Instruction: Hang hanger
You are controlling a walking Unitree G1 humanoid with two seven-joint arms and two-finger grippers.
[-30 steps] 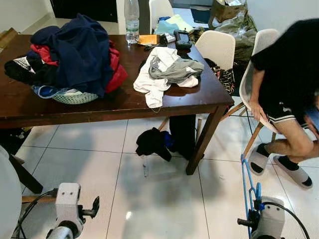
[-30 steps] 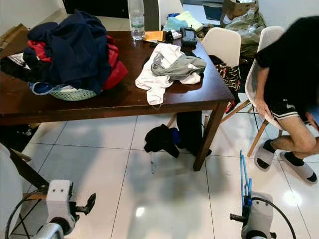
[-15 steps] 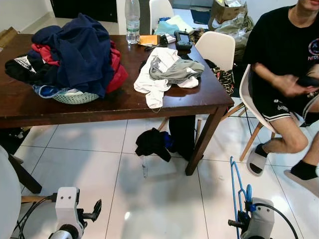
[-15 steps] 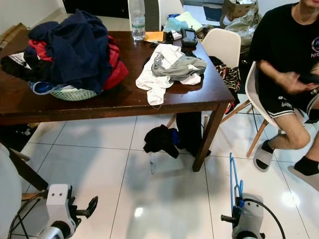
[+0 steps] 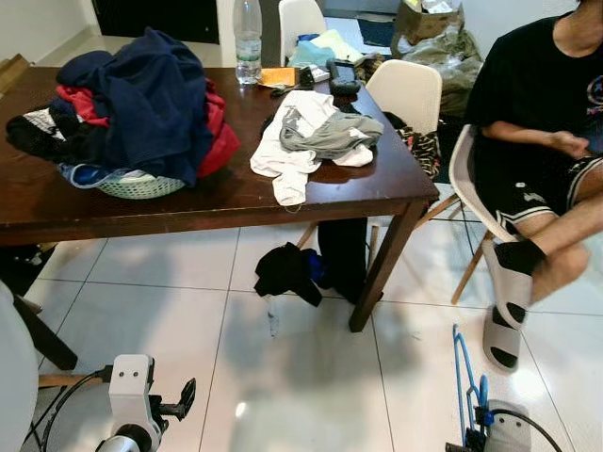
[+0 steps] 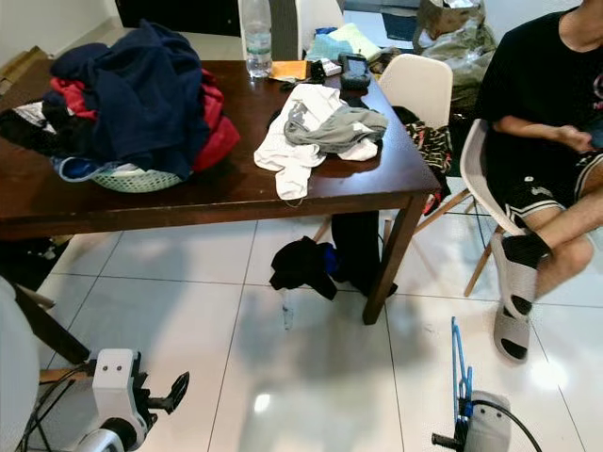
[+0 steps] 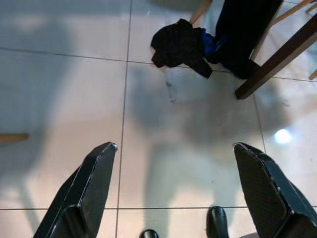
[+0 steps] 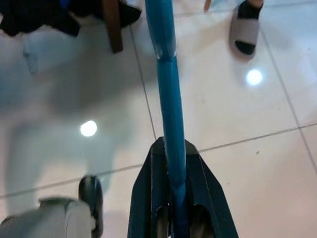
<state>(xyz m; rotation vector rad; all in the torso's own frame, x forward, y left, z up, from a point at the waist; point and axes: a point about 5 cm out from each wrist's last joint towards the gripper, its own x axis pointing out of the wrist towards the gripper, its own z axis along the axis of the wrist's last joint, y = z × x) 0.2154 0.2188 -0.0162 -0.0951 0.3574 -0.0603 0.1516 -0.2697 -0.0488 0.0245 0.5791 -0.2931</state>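
Observation:
A blue hanger [image 8: 167, 84] stands upright in my right gripper [image 8: 171, 147], whose black fingers are shut on its lower bar. In the eye views the blue hanger [image 5: 465, 375] rises from my right wrist [image 5: 510, 429] low at the right, over the white floor tiles. My left gripper [image 7: 176, 147] hangs low at the left over the floor, its fingers [image 7: 97, 178] spread wide apart with nothing between them. My left wrist [image 5: 132, 383] sits near the bottom left corner.
A dark wooden table [image 5: 217, 193] carries a basket heaped with clothes [image 5: 141, 104], loose white and grey garments [image 5: 311, 137] and a bottle [image 5: 247, 38]. A person [image 5: 542, 141] sits on a white chair at the right. Dark clothing [image 5: 287, 271] lies under the table.
The seated person has sat upright and crossed one leg over the other. My right gripper with the hanger has dropped lower and a little to the right. The left arm is almost unchanged.

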